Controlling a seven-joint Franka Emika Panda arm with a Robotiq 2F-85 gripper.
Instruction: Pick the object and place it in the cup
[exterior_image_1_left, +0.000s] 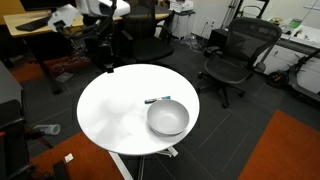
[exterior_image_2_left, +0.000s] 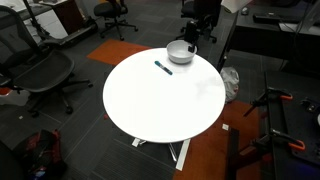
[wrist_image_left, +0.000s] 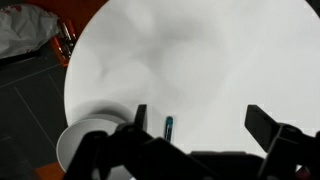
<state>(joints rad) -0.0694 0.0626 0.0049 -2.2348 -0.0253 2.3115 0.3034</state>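
Observation:
The object is a small dark teal stick (exterior_image_1_left: 157, 100) lying flat on the round white table (exterior_image_1_left: 115, 115), just beside the cup. The cup is a wide, shallow silver bowl (exterior_image_1_left: 168, 118) near the table's edge. Both also show in an exterior view, the stick (exterior_image_2_left: 162, 67) and the bowl (exterior_image_2_left: 180, 52). My gripper (exterior_image_1_left: 109, 66) hangs above the table's edge, away from the stick, and also shows in an exterior view (exterior_image_2_left: 190, 38). In the wrist view the gripper (wrist_image_left: 203, 122) is open and empty, with the stick (wrist_image_left: 168, 127) by one finger and the bowl (wrist_image_left: 85, 142) at the lower left.
Black office chairs (exterior_image_1_left: 236, 55) (exterior_image_2_left: 40, 70) stand around the table. Desks (exterior_image_1_left: 40, 25) line the back. Orange carpet (exterior_image_1_left: 290, 150) lies beside the table. A white plastic bag (wrist_image_left: 25, 30) is on the floor.

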